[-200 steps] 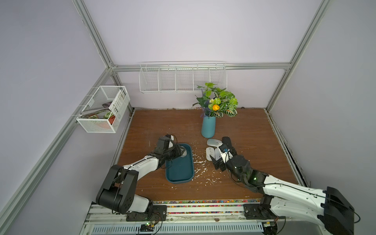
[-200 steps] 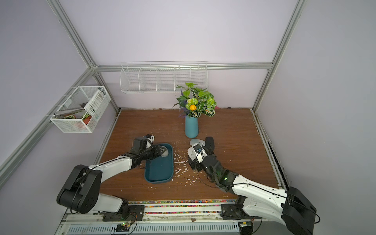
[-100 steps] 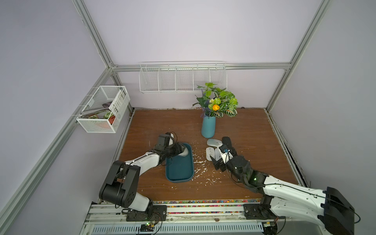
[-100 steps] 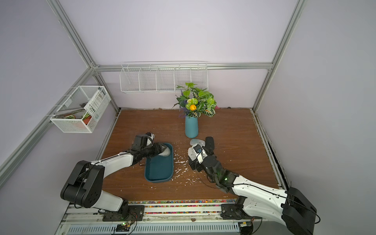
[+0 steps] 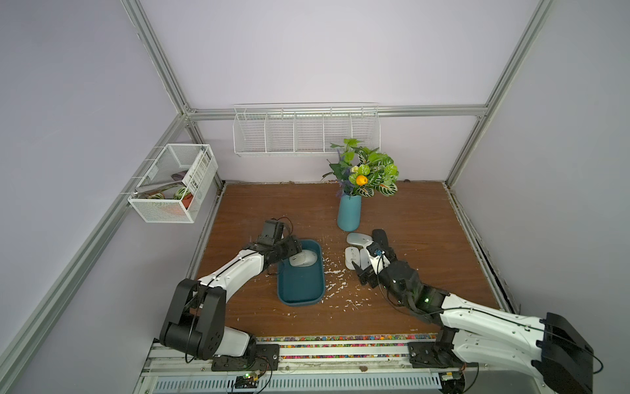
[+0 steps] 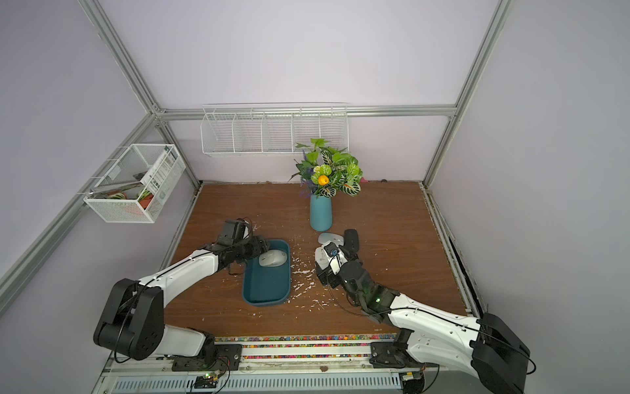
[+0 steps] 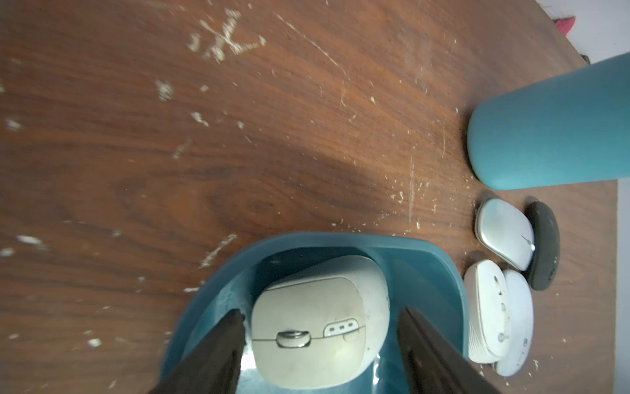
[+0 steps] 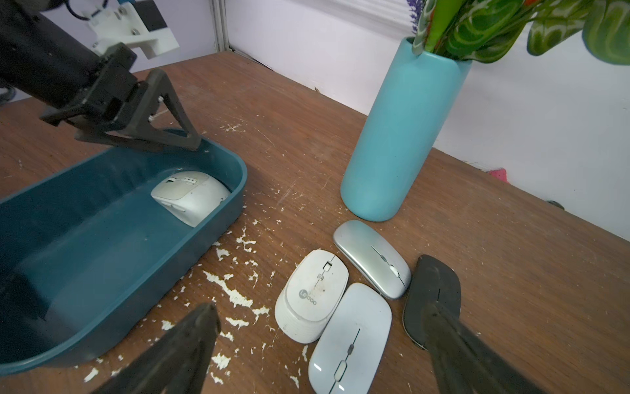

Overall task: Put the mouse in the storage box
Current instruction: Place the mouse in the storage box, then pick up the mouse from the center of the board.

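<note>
Jaws apart: left gripper [image 7: 322,312], right gripper [image 8: 320,307].

Pale lilac walls [image 5: 324,51] enclosed the cell in both top views, braced by grey aluminium frame bars [image 5: 155,61]. A long white wire rack [image 5: 306,136] hung on the back wall, and a white mesh basket [image 5: 163,209] hung on a side wall. The brown wood-grain table [image 5: 409,211] was scuffed with white flecks [image 5: 335,272]. The light was soft and even.
</note>
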You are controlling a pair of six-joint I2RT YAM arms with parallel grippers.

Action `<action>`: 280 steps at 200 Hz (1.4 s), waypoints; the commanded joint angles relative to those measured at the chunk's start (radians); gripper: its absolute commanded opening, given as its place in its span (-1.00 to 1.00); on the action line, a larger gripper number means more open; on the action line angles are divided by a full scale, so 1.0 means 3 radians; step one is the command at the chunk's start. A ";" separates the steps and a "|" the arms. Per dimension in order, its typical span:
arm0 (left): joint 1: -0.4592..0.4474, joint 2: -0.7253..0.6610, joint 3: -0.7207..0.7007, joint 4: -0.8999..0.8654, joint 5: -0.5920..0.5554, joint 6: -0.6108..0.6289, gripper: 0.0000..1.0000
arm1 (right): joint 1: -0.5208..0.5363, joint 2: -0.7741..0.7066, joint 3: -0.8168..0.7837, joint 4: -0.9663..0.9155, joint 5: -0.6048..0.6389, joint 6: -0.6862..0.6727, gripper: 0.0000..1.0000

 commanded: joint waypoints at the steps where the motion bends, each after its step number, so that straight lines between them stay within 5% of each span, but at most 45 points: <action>1: 0.0012 -0.0255 0.0175 -0.0326 -0.0201 0.0092 0.50 | -0.0060 0.0098 0.0152 -0.0110 0.0148 0.0142 0.96; 56: 0.0012 -0.1238 0.0409 -0.0909 -0.0069 0.0469 0.49 | -0.0576 0.0548 0.0974 -0.1806 0.0076 0.1208 0.81; 113: 0.0016 -0.2171 0.0350 -0.1441 -0.0188 0.0697 0.50 | -0.0660 0.0923 0.1324 -0.2939 -0.0112 0.1809 0.78; 180: 0.0015 -0.2768 0.0027 -0.1424 -0.0165 0.0756 0.50 | -0.0668 0.1702 0.1887 -0.3479 -0.0474 0.2097 0.75; 280: 0.0014 -0.2752 -0.0009 -0.1395 -0.0139 0.0772 0.50 | -0.0680 0.2516 0.2305 -0.3499 -0.0674 0.2316 0.73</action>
